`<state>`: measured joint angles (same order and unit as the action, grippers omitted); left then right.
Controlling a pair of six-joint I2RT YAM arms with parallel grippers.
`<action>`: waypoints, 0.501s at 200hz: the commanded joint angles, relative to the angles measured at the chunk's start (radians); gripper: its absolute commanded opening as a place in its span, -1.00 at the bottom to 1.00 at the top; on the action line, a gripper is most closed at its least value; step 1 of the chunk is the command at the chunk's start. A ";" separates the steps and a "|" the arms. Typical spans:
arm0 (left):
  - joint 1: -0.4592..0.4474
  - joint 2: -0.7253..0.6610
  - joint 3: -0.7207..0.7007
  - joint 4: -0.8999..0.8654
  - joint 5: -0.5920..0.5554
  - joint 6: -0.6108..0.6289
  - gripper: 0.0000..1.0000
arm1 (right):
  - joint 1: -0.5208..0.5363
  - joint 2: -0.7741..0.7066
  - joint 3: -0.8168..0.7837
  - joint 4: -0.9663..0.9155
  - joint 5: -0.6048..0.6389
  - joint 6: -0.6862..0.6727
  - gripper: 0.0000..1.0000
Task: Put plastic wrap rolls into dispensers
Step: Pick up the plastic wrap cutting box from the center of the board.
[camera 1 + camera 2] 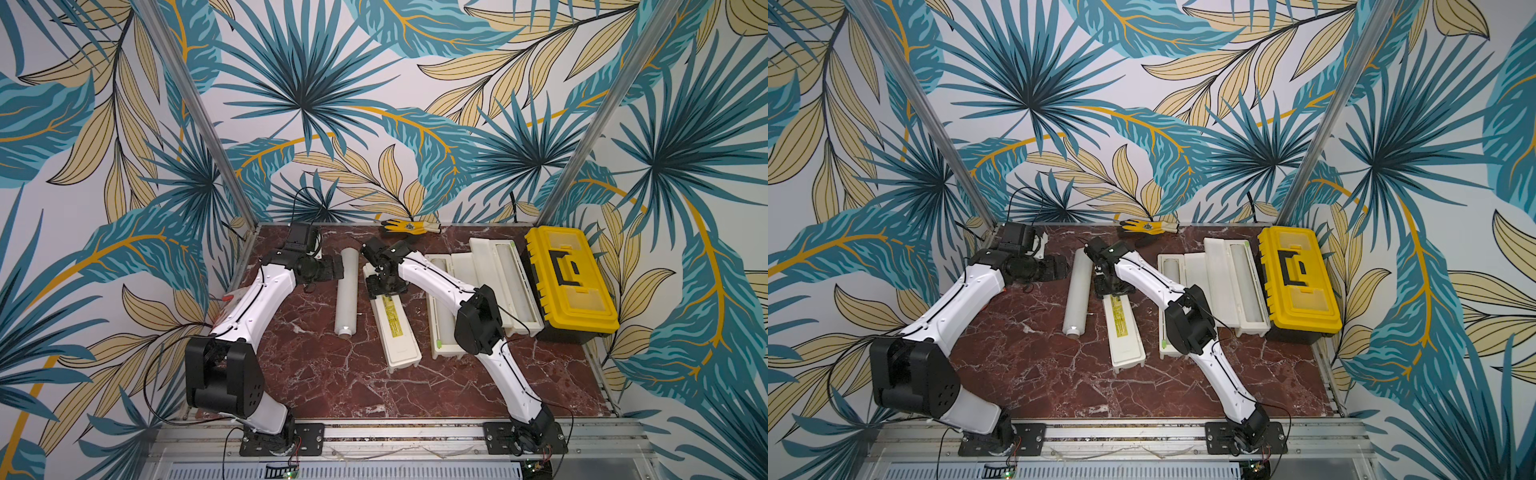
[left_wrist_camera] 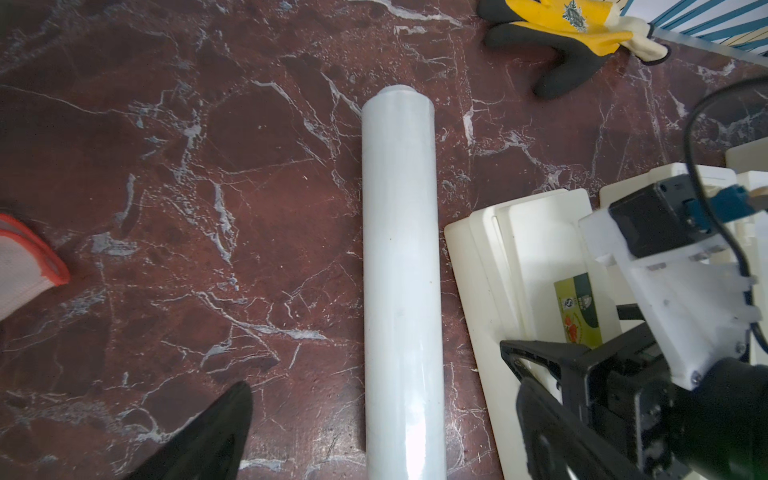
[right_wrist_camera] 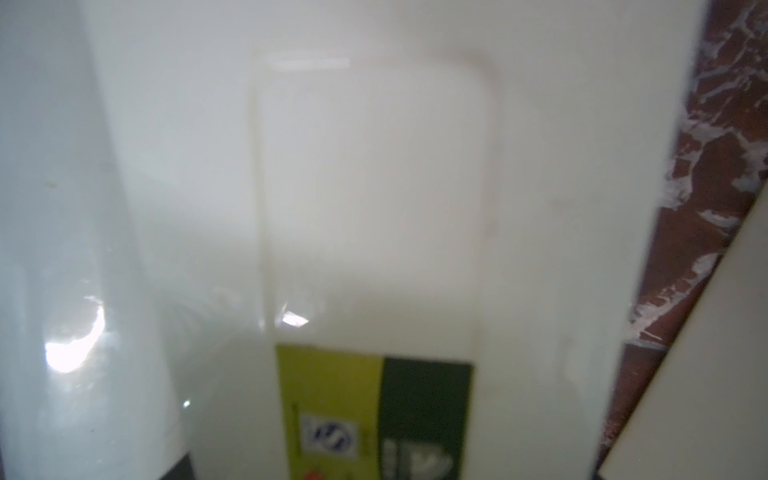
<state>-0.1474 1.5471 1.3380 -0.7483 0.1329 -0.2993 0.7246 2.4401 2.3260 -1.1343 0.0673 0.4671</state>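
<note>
The left arm (image 1: 253, 303) rises from its base at the table's (image 1: 332, 374) near edge, leans toward the far left corner and bends sharply at the elbow, so the wrist points sideways toward the middle. The left gripper (image 1: 337, 268) hangs above the table at the left side of the roll's (image 1: 347, 291) far half. Its jaws are spread wide and empty. Both black fingers show in the left wrist view, clear of the roll (image 2: 401, 291).

This loose roll lies flat, lengthwise from near to far, with its core stub at the near end. It is just beside the closed dispenser (image 1: 395, 328), with a narrow strip of table between them.

The right arm (image 1: 436, 278) stretches from its base diagonally over the middle dispenser (image 1: 442, 345), elbow raised, forearm sloping down toward the far left. The right gripper (image 1: 384, 289) points down onto the far end of the closed dispenser, above its label (image 1: 392, 320). The right wrist view is blurred and filled by the lid (image 3: 374, 187), so I cannot tell whether these jaws are spread or clenched on anything.

The middle dispenser and the far dispenser (image 1: 482, 266) both lie open, each with a roll in its trough. A toolbox (image 1: 569, 282) stands to their right, and a glove (image 1: 409, 226) lies at the back edge.
</note>
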 commanded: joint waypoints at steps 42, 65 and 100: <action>0.014 0.105 0.051 0.079 0.210 -0.044 0.99 | -0.136 -0.306 -0.308 0.217 -0.234 -0.062 0.30; 0.014 0.130 0.053 0.140 0.296 -0.078 0.99 | -0.194 -0.345 -0.350 0.281 -0.375 -0.089 0.29; 0.014 0.153 0.026 0.288 0.438 -0.151 0.99 | -0.260 -0.359 -0.350 0.333 -0.550 -0.124 0.30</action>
<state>-0.1421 1.6909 1.3426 -0.6109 0.4324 -0.3870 0.4824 2.1021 1.9945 -0.8795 -0.2909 0.3836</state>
